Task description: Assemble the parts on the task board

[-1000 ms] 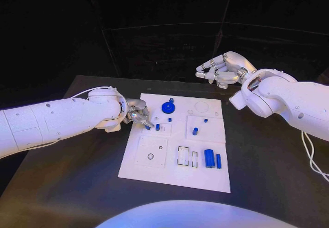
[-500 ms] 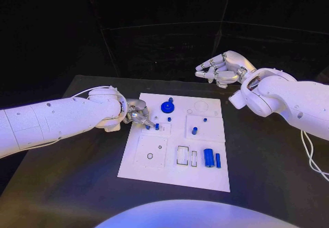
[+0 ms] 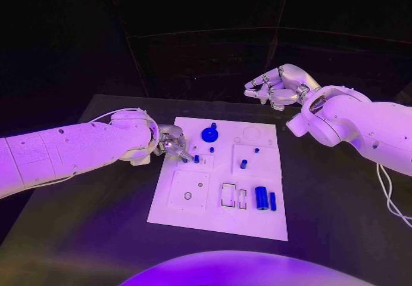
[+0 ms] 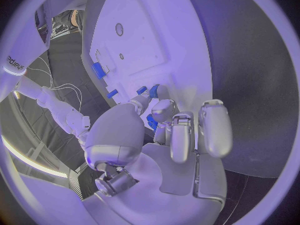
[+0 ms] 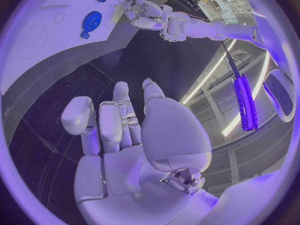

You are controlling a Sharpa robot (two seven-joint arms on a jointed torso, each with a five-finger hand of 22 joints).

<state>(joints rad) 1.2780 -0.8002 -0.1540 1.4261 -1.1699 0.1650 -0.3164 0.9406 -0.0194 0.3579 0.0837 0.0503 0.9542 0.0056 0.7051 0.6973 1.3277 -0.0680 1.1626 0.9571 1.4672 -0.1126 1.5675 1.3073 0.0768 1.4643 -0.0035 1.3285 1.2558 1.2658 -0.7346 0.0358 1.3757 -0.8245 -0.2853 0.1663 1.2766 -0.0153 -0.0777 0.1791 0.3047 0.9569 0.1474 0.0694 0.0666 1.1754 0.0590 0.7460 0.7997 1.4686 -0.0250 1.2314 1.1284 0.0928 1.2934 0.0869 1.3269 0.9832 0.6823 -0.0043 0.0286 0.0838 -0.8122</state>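
Observation:
The white task board (image 3: 219, 214) lies mid-table. My left hand (image 3: 174, 146) is down at the board's left edge. Its thumb and a finger pinch a small blue peg (image 3: 184, 159), which shows between the fingertips (image 4: 152, 121) in the left wrist view. A second small peg (image 3: 196, 159) stands just beside it. On the board are a round blue disc (image 3: 210, 134), more small pegs (image 3: 244, 164), and a thick blue cylinder (image 3: 261, 197) with a thinner one (image 3: 273, 201) beside it. My right hand (image 3: 275, 86) hangs high beyond the table's far right edge, loosely curled and holding nothing.
A white cable (image 3: 103, 115) runs along my left arm above the table's left side. Bare black table (image 3: 343, 214) lies to the right of the board and in front of it. The right wrist view looks down on the board (image 5: 37, 40) and the left hand (image 5: 147, 15).

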